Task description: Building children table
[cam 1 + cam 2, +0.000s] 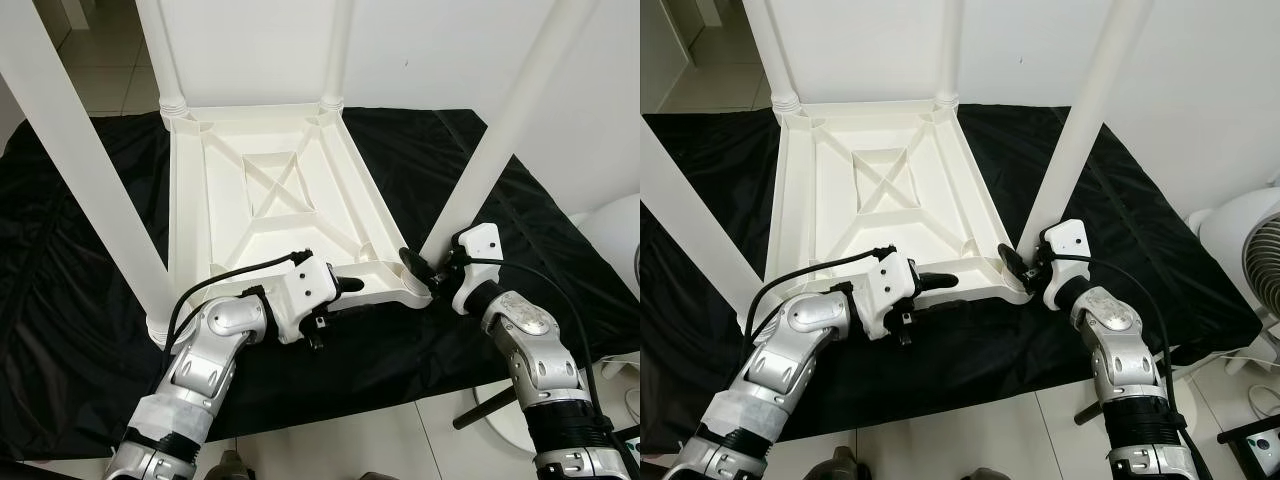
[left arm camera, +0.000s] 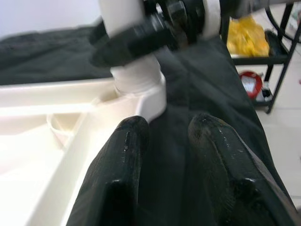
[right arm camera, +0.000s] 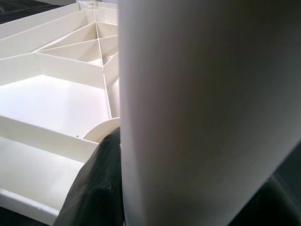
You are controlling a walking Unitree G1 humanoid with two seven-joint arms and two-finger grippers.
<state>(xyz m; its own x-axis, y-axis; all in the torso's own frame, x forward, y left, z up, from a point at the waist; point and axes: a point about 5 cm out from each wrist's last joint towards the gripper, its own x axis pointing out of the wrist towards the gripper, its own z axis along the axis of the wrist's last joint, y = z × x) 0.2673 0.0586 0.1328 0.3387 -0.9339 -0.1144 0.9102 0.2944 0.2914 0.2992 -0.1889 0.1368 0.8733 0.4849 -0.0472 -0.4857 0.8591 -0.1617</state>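
Upside down, the white plastic children table [image 1: 270,205] lay with its top on a black cloth [image 1: 560,260] that was spread over a work table [image 1: 100,80]. Its underside faced up and showed a rim, crossed ribs and a small rectangle with an X in the middle. Four round white legs stood up from the corners, each in a ringed socket; the two far legs rose by the wall, and the two near ones leaned out toward the camera.

The right gripper [image 1: 420,268] was at the near right leg [image 1: 500,140], low down just above its socket. Its black fingers [image 3: 94,188] were closed around the leg, one on each side, touching it.

The left gripper [image 1: 345,287] was at the near edge of the table top, between the two near legs. Its fingers [image 2: 117,165] pointed toward the right corner socket, a small gap between them, and they held nothing; one finger lay against the white rim, the other over the cloth
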